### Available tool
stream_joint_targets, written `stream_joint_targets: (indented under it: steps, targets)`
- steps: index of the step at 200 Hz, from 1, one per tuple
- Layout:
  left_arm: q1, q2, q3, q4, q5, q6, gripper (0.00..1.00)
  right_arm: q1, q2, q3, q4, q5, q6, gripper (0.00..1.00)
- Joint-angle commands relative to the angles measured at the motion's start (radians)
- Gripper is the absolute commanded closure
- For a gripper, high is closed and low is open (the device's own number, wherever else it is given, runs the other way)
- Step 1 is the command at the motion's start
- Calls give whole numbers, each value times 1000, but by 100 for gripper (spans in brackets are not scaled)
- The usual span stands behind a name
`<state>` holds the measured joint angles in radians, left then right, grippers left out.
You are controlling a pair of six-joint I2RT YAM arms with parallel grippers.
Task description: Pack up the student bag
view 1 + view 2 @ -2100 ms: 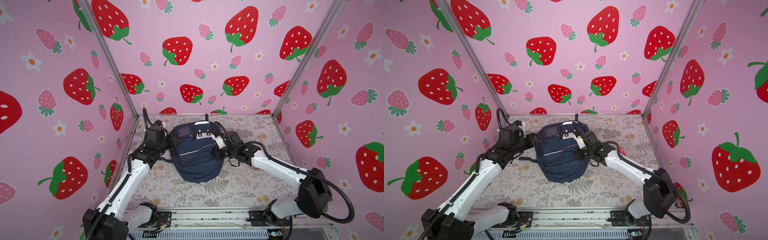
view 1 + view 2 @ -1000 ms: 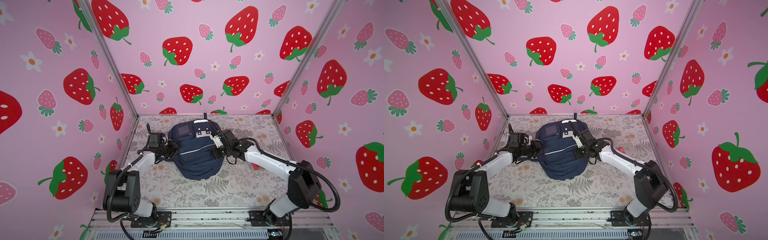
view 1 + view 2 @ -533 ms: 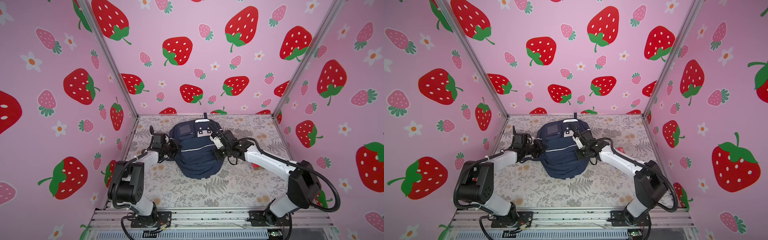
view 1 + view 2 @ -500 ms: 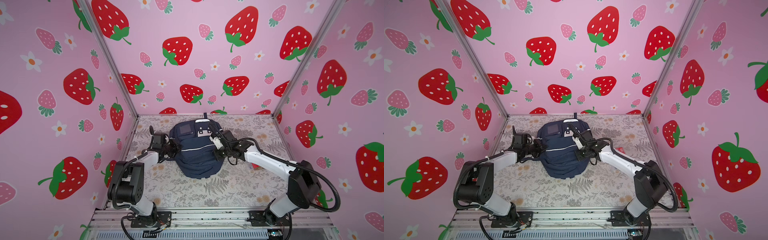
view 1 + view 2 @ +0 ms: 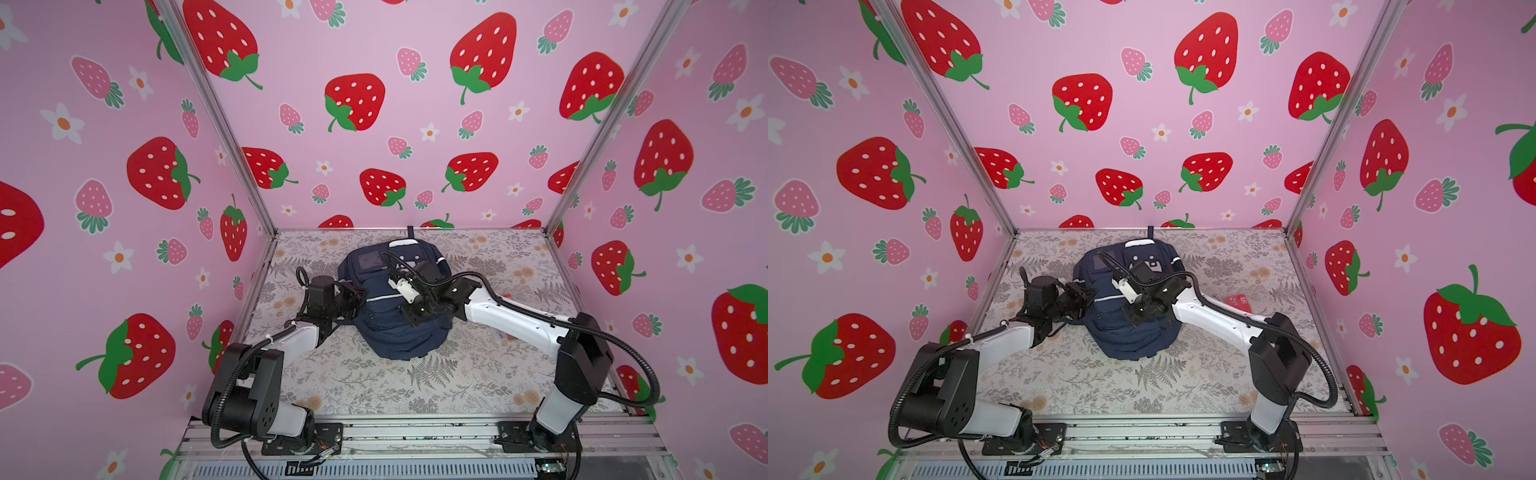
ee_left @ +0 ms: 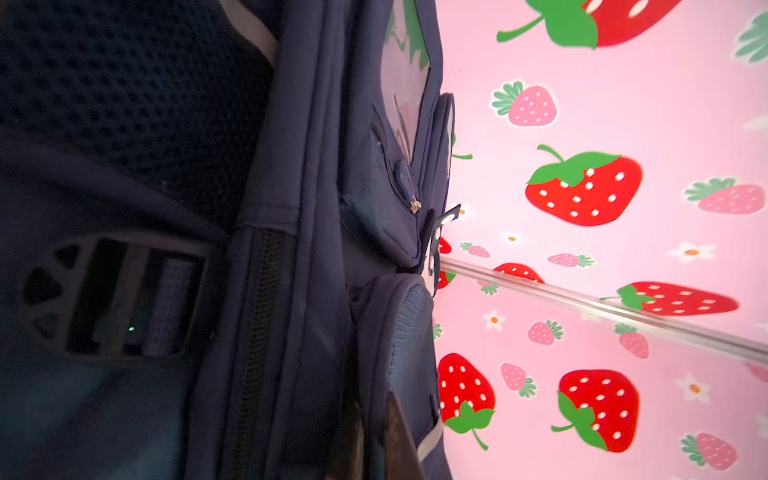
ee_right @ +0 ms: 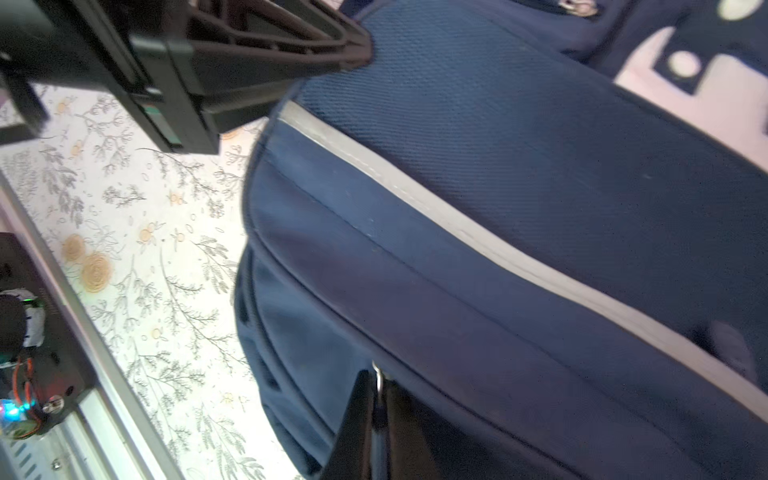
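within right tool (image 7: 376,388), half-hidden zipper pull (image 7: 377,373)

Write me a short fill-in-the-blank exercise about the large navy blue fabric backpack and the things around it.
1. The pink walls around the large navy blue fabric backpack show red ____.
2. The right gripper is ____ on its small metal zipper pull.
3. A small flat ____ card lies on the floral table cover.
Missing words: strawberries, shut, red.
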<state>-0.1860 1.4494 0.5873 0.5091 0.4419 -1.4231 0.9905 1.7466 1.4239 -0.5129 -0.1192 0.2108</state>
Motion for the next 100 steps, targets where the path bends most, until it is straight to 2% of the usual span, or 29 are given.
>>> stream_joint_targets:
  steps: [1,22,51,73,100]
  targets:
    - [-20,35,-35,356,-38,-185,100,64,30,51,62,-101,17,100]
    - [-51,65,-37,440,-72,-225,100,96,63,75,104,-106,63,100]
    - [-96,74,-27,475,-124,-244,100,105,95,89,176,-21,180,100]
    - [-99,76,-33,511,-143,-271,100,106,117,112,209,3,211,100]
    - [-70,30,-31,383,-121,-235,100,95,93,93,186,102,210,100]
